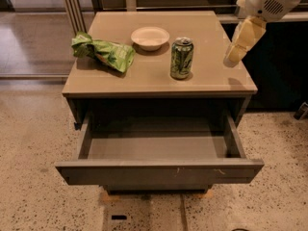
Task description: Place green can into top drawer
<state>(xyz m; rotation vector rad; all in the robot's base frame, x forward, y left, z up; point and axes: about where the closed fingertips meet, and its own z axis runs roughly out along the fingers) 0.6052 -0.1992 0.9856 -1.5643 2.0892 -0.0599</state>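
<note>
One each: green can [182, 57], bowl [150, 37], snack bag [103, 53], top drawer [159, 172], gripper [233, 57] at upper right.

Upright can [182, 58] on bench [211, 78], right of centre, toward front edge. White bowl [150, 37] behind it to left, near but apart. Green bag [103, 53] lying near left edge. Open drawer [159, 172] under front edge. Arm's pincer [232, 57] above right edge, apart from can, pointing down.

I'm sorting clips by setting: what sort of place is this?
Probably an office or lab test area: speckled hard floor, a plain table with its top drawer open, and a staged green can, bowl and snack bag. The end effector hangs over the table's right edge.
</note>
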